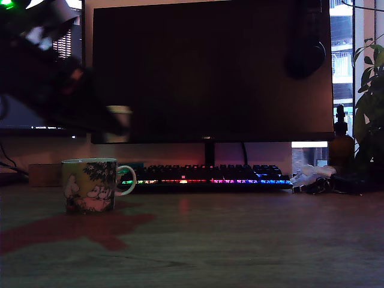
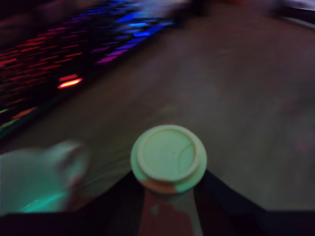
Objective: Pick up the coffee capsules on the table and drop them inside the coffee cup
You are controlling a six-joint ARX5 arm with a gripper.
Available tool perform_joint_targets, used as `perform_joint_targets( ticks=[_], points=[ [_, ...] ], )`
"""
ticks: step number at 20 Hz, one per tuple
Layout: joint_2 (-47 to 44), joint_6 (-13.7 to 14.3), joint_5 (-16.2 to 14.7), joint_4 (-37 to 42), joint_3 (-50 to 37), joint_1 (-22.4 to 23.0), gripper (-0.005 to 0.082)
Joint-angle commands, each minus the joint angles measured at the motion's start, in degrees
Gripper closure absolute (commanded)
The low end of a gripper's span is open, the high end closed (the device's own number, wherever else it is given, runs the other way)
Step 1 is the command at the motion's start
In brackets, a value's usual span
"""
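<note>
Table (image 1: 252, 240): the mug is borne at the exterior view's left.
Mug (image 1: 90, 185): stood upright, handle turned toward the lit keyboard (image 1: 210, 175).
Gripper (image 2: 169, 184): held above the mug, clenched on a capsule.
Capsule (image 2: 169, 157): gripped in air over the mug's rim.

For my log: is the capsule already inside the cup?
No. The capsule is held in the jaws above the cup, not yet dropped.
</note>
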State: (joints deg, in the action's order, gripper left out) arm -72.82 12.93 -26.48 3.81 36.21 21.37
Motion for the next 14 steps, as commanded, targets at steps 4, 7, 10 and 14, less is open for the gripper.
perform_joint_targets(
  ticks=[4,7,10,14],
  points=[
    [0.2,0.6,-0.1,0.9,0.3,-5.4,0.0561],
    [0.2,0.6,-0.1,1.4,0.3,-8.0,0.0561],
    [0.2,0.5,-0.1,3.8,0.3,-9.0,0.0561],
    [0.0,0.6,-0.1,7.3,0.3,-9.2,0.0561]
  ],
)
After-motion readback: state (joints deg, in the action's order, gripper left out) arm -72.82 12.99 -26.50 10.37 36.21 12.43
